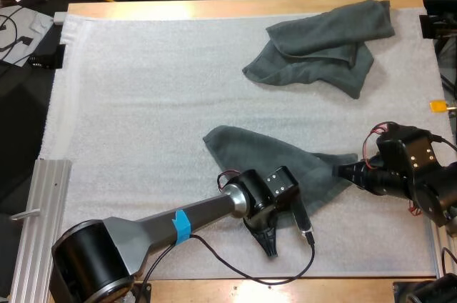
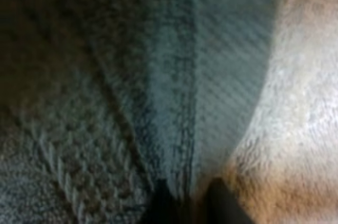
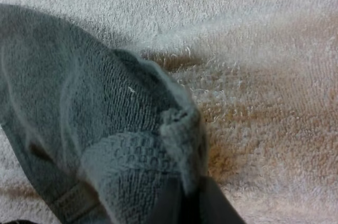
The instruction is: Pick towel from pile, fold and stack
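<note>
From above, a dark grey-green terry towel (image 1: 271, 156) lies loosely spread toward the near edge of the white mat (image 1: 143, 103). A second, crumpled grey-green towel (image 1: 321, 42) sits at the mat's far right corner. The left gripper (image 1: 269, 240) is at the spread towel's near edge and the right gripper (image 1: 343, 169) at its right corner.

In the left wrist view, the left fingers (image 2: 161, 205) pinch the towel's edge between them, beside bare mat.

In the right wrist view, the right fingers (image 3: 216, 208) are clamped on a bunched towel corner.

Matt, waffle-woven cloth is recorded for the towel (image 3: 105, 129). The mat (image 1: 143, 103) is noted as white, fuzzy, matt. The table (image 1: 214, 8) is seen as smooth, faintly glossy wood.
</note>
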`<state>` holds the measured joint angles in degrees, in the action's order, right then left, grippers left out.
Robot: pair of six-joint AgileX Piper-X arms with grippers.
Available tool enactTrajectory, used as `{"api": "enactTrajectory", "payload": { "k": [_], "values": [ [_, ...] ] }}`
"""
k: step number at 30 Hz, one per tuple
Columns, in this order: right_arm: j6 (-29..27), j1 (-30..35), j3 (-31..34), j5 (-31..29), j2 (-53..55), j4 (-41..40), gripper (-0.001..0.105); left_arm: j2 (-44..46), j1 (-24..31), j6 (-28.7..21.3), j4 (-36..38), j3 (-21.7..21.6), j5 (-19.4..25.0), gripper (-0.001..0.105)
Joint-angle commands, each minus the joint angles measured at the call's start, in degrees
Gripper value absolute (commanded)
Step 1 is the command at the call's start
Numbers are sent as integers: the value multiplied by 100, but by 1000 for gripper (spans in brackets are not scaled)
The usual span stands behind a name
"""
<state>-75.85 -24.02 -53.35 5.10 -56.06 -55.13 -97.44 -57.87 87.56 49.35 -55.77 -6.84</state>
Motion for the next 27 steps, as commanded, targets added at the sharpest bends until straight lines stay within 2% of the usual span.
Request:
{"api": "enactTrajectory", "payload": {
  "k": [1,8,12,19,27],
  "values": [
    [-15,18,-22,17,45,-61,0,-18,-8,45,232,-101,21,0],
    [-24,16,-20,28,63,-33,0,250,-2,74,610,-465,-36,0],
    [-40,4,-29,54,71,-20,0,446,-11,114,668,-494,23,0],
    [31,-14,-95,100,378,52,0,1574,8,262,1130,-499,668,0],
    [224,3,-689,149,811,-427,0,2879,39,613,1549,-464,1243,0]
  ]
}}
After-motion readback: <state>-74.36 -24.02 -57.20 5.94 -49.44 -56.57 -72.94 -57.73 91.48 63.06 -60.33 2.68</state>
